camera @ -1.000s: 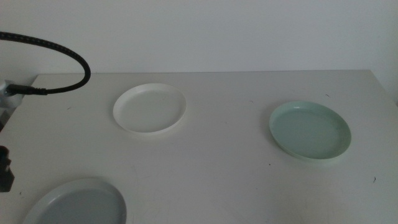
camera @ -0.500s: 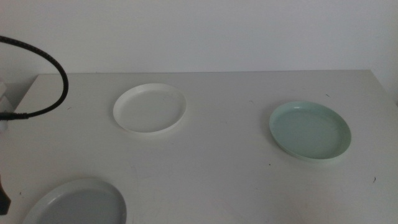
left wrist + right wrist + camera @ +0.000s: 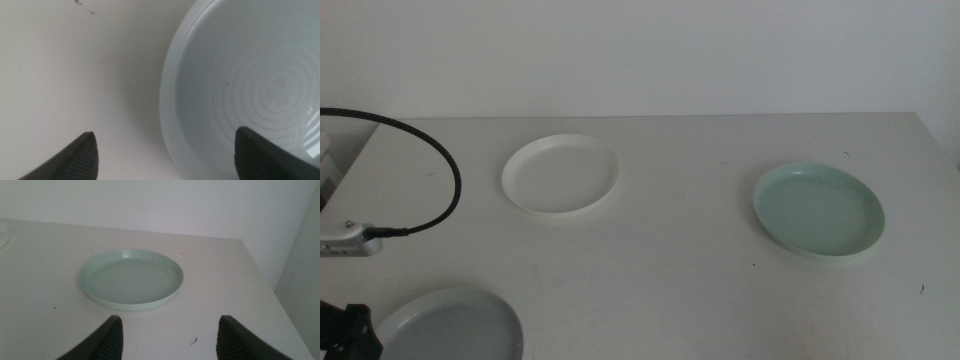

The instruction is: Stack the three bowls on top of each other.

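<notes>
The pale grey bowl (image 3: 450,325) lies at the table's front left, cut off by the picture's bottom edge. My left gripper (image 3: 167,150) hangs just above it, open, with one jaw over the bowl's inside (image 3: 260,85) and the other over bare table outside the rim. Farther back, left of centre, is the white bowl (image 3: 560,175). The mint green bowl (image 3: 818,212) rests on the right. My right gripper (image 3: 170,335) waits open a short way in front of the green bowl (image 3: 131,279), holding nothing; it does not show in the middle view.
The left arm's black cable (image 3: 445,170) loops over the table's left side, above its silver connector (image 3: 345,240). The table's right edge (image 3: 270,287) runs close to the green bowl. A white wall stands behind the table.
The left arm has come down and forward at the picture's left edge, and its cable loop has shifted. None of the three bowls has moved.
</notes>
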